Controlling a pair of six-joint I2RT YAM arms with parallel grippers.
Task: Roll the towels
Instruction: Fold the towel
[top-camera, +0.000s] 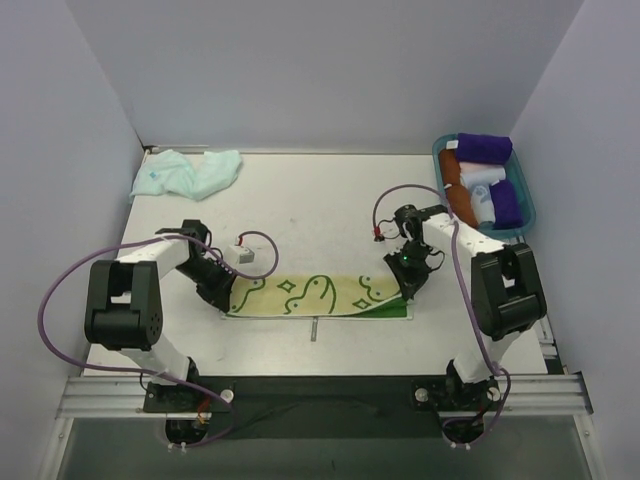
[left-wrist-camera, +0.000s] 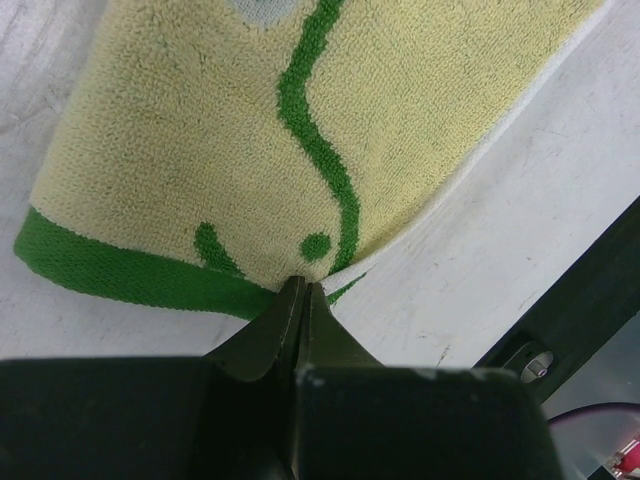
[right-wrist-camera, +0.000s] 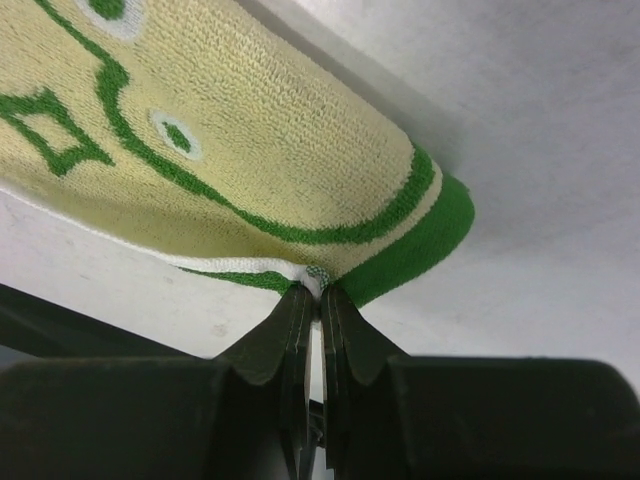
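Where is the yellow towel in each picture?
Top view: the yellow towel lies flat as a long strip, low in the middle.
Left wrist view: it fills the top, its corner pinched in the left gripper.
Right wrist view: it fills the top left, its edge pinched in the right gripper.
Shared landmark: the white table under it.

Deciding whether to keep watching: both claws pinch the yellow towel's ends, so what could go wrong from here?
The left claw and right claw each grip only the very edge of the yellow towel, so a corner may slip free. Uneven pulling could skew or unfold the folded strip, spoiling the roll.
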